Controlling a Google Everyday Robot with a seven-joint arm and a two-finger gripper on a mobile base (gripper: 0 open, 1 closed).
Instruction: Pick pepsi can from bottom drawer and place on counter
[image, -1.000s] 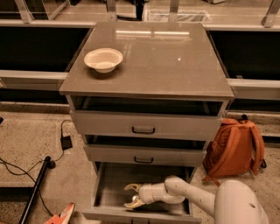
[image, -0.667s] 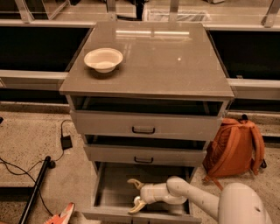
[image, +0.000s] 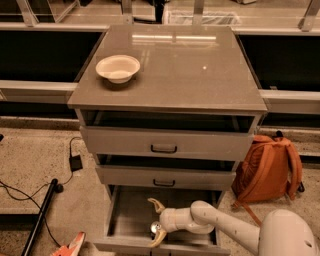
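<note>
The bottom drawer (image: 125, 215) is pulled open at the foot of the grey cabinet. My gripper (image: 151, 223) reaches into it from the right, near its front. The tan fingers (image: 156, 204) are spread wide apart, one toward the back and one toward the drawer front. Between them a small shiny silver top shows, the pepsi can (image: 155, 229); its dark body is hard to make out. The can sits close to the nearer finger, and I cannot tell if they touch. The counter (image: 200, 75) is the glossy grey-brown top of the cabinet.
A white bowl (image: 118, 68) stands on the counter's left side. Two upper drawers with black handles (image: 164, 148) are slightly open. An orange backpack (image: 269, 170) leans right of the cabinet. Black cables and a pole (image: 40, 215) lie on the floor at left.
The fingers have spread wider apart inside the bottom drawer, and the can's silver top now shows between them. The arm has barely shifted.
</note>
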